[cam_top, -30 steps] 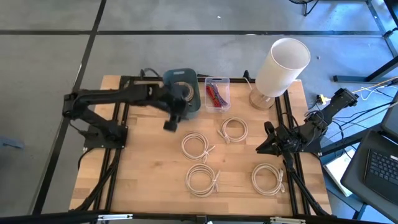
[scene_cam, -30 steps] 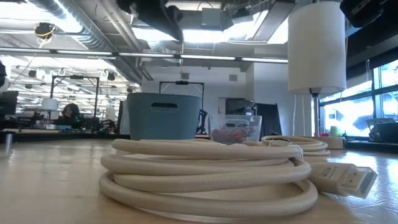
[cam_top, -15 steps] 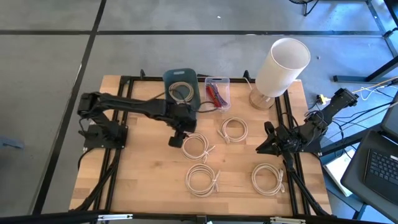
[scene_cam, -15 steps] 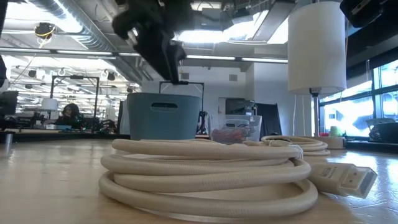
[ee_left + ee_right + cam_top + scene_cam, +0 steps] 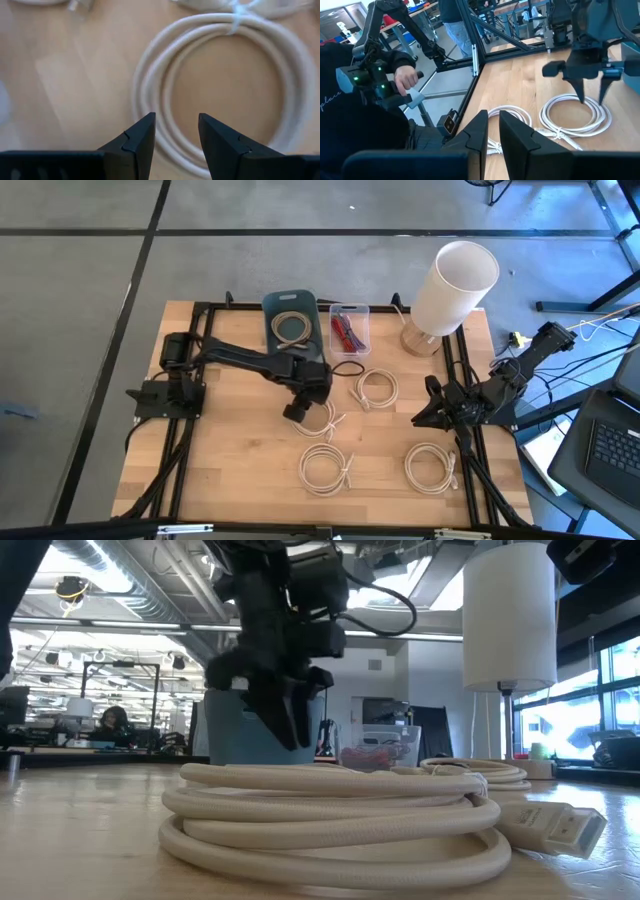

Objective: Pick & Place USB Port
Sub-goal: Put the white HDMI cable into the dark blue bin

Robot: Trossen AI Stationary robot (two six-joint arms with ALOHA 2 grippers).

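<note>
Several white coiled USB cables lie flat on the wooden table. My left gripper [image 5: 298,412] hangs open, pointing steeply down, just over the near-left part of the centre coil [image 5: 318,416]. In the left wrist view the coil's strands [image 5: 150,95] run under the gap of my left gripper [image 5: 176,120]. The right wrist view shows its fingertips [image 5: 584,95] close above that coil [image 5: 577,114]; I cannot tell whether they touch. My right gripper [image 5: 425,416] waits shut at the table's right edge. One more coil lies inside the blue basket [image 5: 291,320].
Other coils lie at centre right [image 5: 376,388], near centre [image 5: 326,468] and near right [image 5: 432,467]. A clear box [image 5: 349,330] with red things stands beside the basket, and a white lamp [image 5: 455,280] at the far right. A person's hand [image 5: 407,77] shows beyond the table's near side.
My left gripper has come away from over the blue basket, toward the table's near edge and a little right. It has sunk down over the centre coil and tipped to point more steeply down. The cables have not moved.
</note>
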